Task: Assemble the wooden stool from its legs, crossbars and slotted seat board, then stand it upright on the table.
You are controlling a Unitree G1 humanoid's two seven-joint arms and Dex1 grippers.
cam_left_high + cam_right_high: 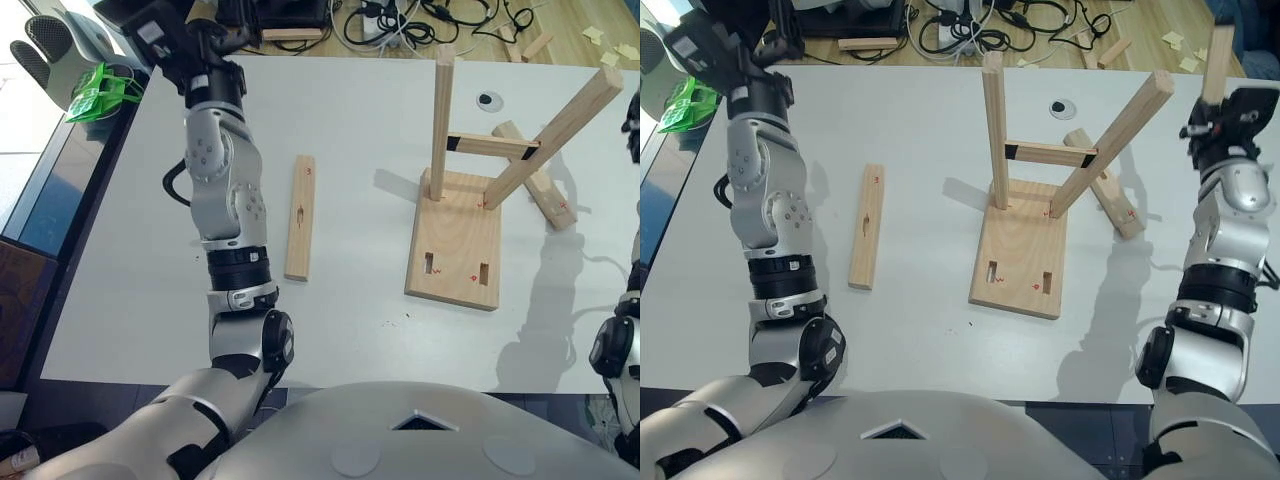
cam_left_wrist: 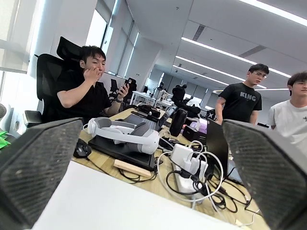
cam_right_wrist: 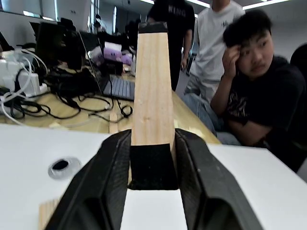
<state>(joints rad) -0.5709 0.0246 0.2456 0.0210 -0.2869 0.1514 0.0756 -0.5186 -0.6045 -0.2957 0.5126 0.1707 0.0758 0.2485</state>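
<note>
The seat board [image 1: 1020, 250] lies flat on the white table [image 1: 920, 130] with a straight leg [image 1: 994, 130] and a leaning leg [image 1: 1108, 147] standing in it, joined by a crossbar [image 1: 1050, 153]. A loose wooden bar [image 1: 867, 240] lies to its left. The right gripper [image 1: 1214, 102] holds a second crossbar [image 1: 1218, 55], pointing forward.

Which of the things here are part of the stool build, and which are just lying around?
Stool build: seat board, upright leg, leaning leg, crossbar joining them, slotted bar lying loose, wooden bar lying behind, wooden piece in the right hand.
Lying about: cables, power strip, headset, green bag.
</note>
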